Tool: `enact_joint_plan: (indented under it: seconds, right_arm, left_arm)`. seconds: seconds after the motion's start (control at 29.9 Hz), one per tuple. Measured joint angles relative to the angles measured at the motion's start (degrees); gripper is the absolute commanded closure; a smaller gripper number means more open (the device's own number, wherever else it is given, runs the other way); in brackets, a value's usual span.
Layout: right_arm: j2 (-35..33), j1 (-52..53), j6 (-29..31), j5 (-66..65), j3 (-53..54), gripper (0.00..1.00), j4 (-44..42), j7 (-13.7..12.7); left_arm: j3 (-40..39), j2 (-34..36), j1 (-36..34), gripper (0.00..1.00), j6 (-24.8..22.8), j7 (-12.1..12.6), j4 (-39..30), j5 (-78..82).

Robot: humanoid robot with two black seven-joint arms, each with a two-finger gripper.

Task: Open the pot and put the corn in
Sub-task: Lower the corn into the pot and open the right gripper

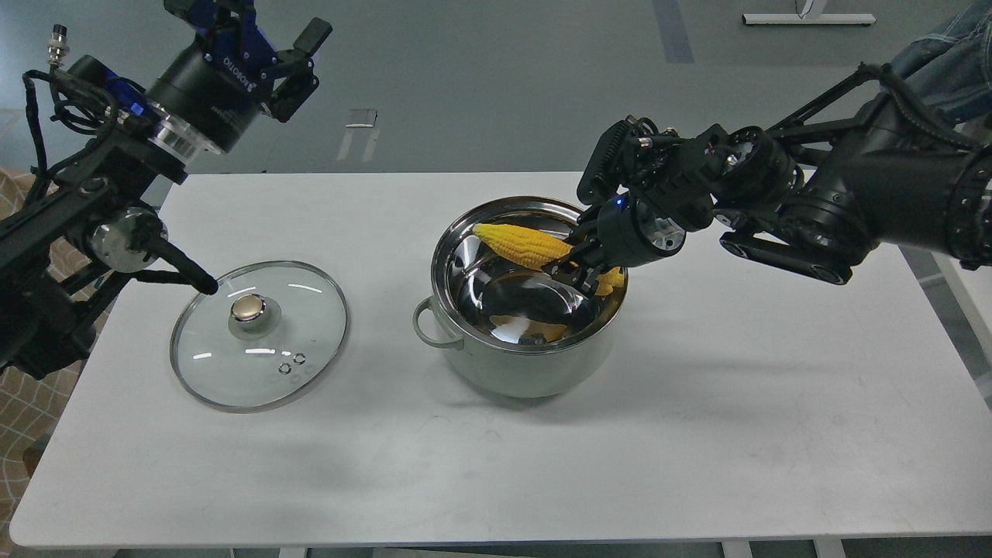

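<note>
A white table [697, 434] stands on a grey floor [480, 85], with patterned tan flooring [23, 434] at left.

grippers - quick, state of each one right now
left gripper: open, holding nothing, raised behind the glass lid.
right gripper: closed on the corn, over the pot.

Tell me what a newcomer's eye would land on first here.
The bright yellow corn stands out first, held by the right gripper inside the open pot at the middle of the white table. Next comes the glass lid with its gold knob, lying flat on the table left of the pot, and the left gripper raised high above it, open.
</note>
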Motion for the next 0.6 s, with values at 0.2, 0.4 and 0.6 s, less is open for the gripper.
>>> enact_joint_plan:
  seconds: [0.2, 0.4, 0.6]
  right_arm:
    - [1.8, -0.4, 0.0, 1.3, -1.7, 0.54, -1.3, 0.0]
    - [2.4, -1.6, 0.0, 1.4, -2.2, 0.52, -1.9, 0.0]
    - [2.5, -2.1, -0.1, 1.4, -2.4, 0.33, -1.9, 0.0]
  left_arm:
    - [-0.1, -0.1, 0.1, 0.03, 0.0, 0.0, 0.0, 0.0]
    - [-0.6, -0.2, 0.5, 0.03, -0.1, 0.0, 0.0, 0.0]
    - [-0.8, -0.2, 1.1, 0.03, -0.4, 0.0, 0.0, 0.0]
